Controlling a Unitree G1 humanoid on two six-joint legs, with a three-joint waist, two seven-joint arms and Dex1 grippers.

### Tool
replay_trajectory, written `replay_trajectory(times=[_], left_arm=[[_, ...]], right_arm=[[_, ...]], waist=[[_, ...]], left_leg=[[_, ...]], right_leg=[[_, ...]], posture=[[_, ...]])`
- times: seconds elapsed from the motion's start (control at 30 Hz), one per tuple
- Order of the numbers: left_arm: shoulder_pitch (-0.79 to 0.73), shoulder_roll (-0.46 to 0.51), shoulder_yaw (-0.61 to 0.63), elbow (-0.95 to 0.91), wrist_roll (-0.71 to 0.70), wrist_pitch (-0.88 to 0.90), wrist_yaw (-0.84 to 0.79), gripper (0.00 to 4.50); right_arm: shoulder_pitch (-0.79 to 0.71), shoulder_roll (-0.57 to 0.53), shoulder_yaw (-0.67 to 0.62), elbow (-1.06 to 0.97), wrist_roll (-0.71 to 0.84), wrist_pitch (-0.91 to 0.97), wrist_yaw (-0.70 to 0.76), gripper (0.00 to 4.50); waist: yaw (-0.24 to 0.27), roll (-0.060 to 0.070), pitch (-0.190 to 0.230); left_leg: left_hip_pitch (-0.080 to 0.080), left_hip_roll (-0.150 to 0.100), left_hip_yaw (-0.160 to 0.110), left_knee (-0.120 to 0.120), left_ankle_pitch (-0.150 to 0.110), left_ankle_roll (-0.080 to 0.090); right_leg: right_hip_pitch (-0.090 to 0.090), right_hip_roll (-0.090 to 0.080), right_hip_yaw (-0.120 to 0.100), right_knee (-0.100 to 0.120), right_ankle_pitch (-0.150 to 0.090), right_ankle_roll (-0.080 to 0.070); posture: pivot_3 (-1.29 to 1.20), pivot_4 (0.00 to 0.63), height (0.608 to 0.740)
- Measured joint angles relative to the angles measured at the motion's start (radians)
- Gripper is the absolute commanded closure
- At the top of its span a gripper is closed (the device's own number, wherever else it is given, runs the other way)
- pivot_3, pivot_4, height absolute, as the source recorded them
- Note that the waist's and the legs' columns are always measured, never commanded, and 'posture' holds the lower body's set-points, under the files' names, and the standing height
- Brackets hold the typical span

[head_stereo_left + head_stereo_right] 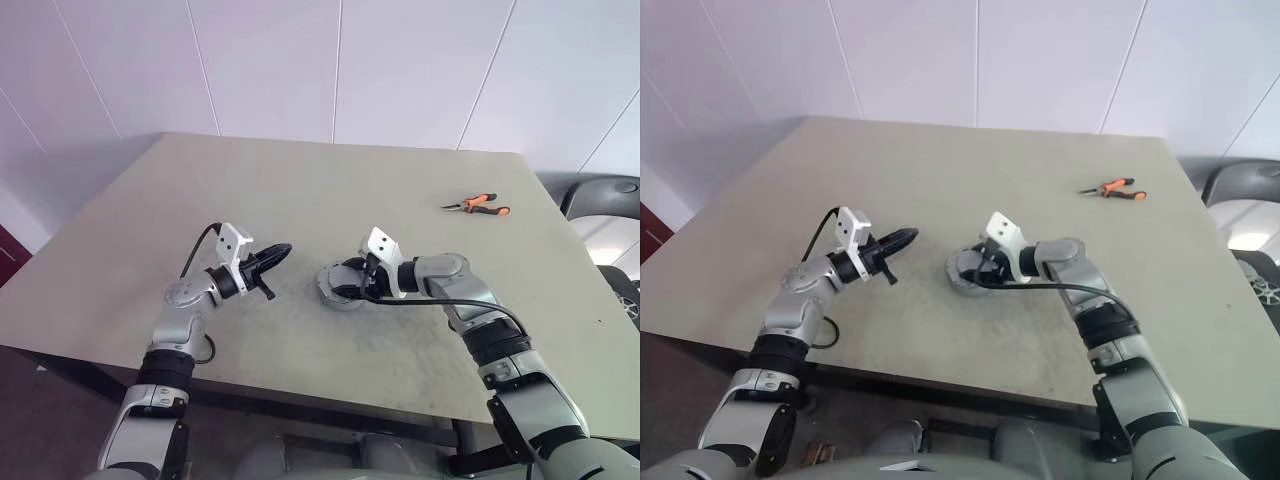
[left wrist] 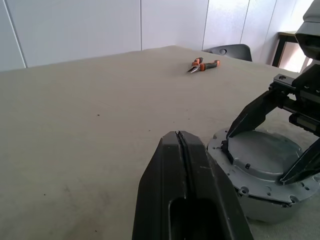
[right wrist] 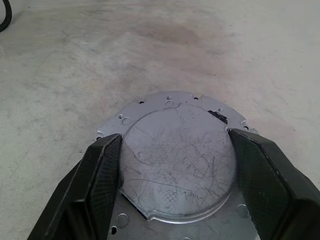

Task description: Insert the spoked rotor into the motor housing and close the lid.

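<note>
Right tool astride lid on motor housing

No legible text, labels, brands or numbers anywhere. The lid on the motor housing carries only scratches, no markings. Pliers on the table show no readable brand.

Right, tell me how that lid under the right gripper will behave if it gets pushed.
The lid looks like rigid scratched metal, so it likely won't flex. Its smooth face may let the right gripper, whose fingers straddle it, slip. Being flat and low on the motor housing, it should slide rather than tip or roll.
</note>
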Motion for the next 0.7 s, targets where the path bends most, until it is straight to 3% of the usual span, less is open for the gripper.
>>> replay_trajectory(times=[0.7], left_arm=[[-0.012, -0.001, -0.002, -0.002, 0.0, 0.0, 0.003, 4.5]], right_arm=[[0.011, 0.002, 0.0, -0.003, 0.001, -0.01, -0.029, 1.46]], waist=[[0.001, 0.0, 0.0]], left_leg=[[0.0, 0.0, 0.0, 0.001, 0.0, 0.0]], right_leg=[[0.001, 0.0, 0.0, 0.0, 0.0, 0.0]], posture=[[0.0, 0.0, 0.74]])
